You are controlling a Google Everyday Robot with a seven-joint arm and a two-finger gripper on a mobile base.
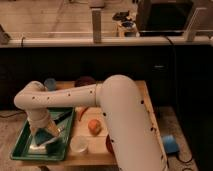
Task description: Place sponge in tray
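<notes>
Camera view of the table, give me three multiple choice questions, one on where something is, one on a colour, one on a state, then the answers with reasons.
1. Where is the hand?
A. Over the green tray
B. Above the orange fruit
C. Off the table by the floor

2. What colour is the tray?
A. Red
B. Green
C. White

3. What state is the orange fruit in?
A. Held by the hand
C. Sitting inside the tray
B. Resting free on the table

Answers:
1. A, the arm bends down at the left and the hand ends inside the tray's rim, right above the sponge.
2. B, the rim and floor are bright green against the pale wooden table.
3. B, the fruit sits on the wood to the right of the tray, with nothing touching it.
</notes>
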